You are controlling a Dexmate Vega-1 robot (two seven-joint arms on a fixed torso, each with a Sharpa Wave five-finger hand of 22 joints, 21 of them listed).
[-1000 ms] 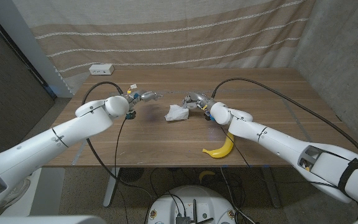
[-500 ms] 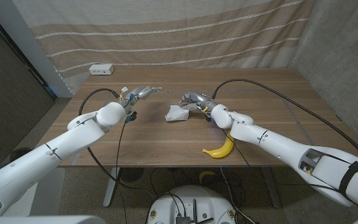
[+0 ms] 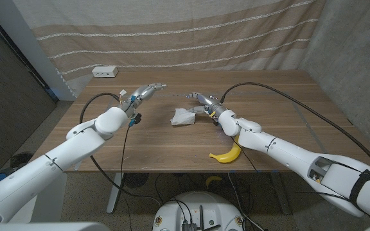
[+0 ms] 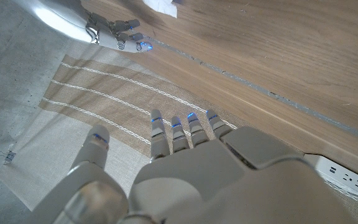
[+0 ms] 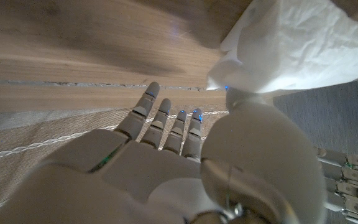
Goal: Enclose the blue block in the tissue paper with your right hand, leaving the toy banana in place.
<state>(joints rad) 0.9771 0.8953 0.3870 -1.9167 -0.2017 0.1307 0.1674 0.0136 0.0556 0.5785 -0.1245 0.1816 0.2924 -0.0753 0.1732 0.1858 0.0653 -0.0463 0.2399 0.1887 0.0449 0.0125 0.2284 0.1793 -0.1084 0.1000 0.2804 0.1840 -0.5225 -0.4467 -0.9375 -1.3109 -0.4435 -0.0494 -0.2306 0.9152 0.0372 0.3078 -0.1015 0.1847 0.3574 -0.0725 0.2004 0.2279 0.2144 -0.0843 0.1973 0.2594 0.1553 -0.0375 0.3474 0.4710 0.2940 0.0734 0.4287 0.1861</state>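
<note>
- The toy banana is lying nearest the robot on the wooden tabletop, just right of centre and partly under the right forearm.
- Farther in, the crumpled tissue paper is sitting near the middle of the tabletop; the blue block is not visible, so whether it is lying under the tissue cannot be told.
- The right hand is hovering just right of the tissue, fingers stretched out and apart, grasping nothing; in the right wrist view the white tissue is bulging close beside the thumb, though contact cannot be told.
- The left hand is reaching out well left of the tissue, its fingers extended and released, holding nothing.
- At the far left edge a white power strip is lying, in front of a striped beige curtain.
</note>
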